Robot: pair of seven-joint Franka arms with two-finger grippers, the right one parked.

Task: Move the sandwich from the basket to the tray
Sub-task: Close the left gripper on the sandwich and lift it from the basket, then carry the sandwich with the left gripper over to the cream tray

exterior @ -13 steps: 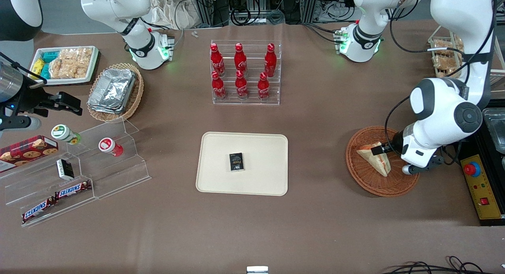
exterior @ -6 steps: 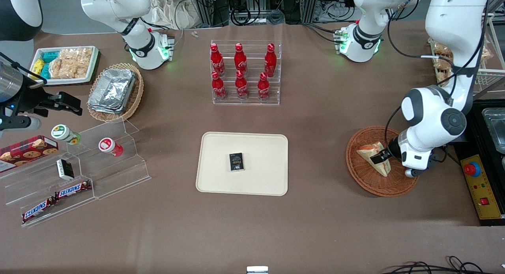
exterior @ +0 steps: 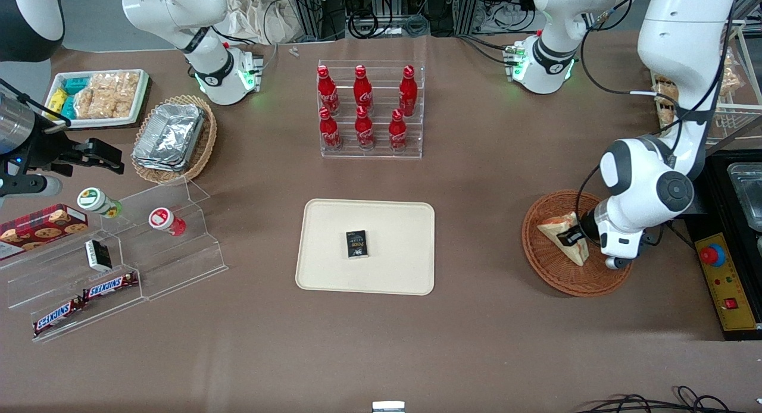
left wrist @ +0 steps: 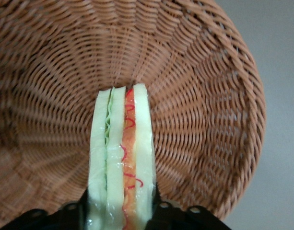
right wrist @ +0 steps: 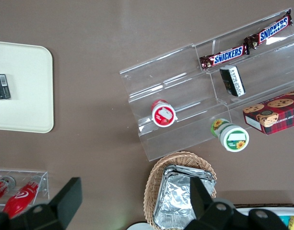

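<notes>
- Since the earlier frames the left arm has stayed over the basket [exterior: 574, 243], and its claw [exterior: 572, 237] has come down almost straight onto the sandwich [exterior: 559, 235]
- Nothing else on the table [exterior: 476, 341] has shifted; the small dark box [exterior: 356, 244] lies on the tray [exterior: 333, 270] as before
- The sandwich lies in the basket at the working arm's end of the table, well apart from the tray in the middle
- In the wrist view the sandwich [left wrist: 120, 158] stands on edge between the two dark fingers [left wrist: 72, 213], bread faces turned toward the pads; the claw [left wrist: 120, 215] looks closed up against both faces, though whether it squeezes firmly cannot be told
- The wedge is judged light and soft: white bread dents under pressure, and the red and pale filling could slide out if pinched at the cut edge
- The best hold is probably across the flat bread faces near the thick middle, with gentle force, so the layers stay together
- The arm's forearm hangs over the basket side toward the red button box [exterior: 723, 282], elbow raised, wrist bent down so the claw points into the basket
- The sandwich is not yet lifted; a straight rise should clear the low woven rim before the carry toward the tray
</notes>
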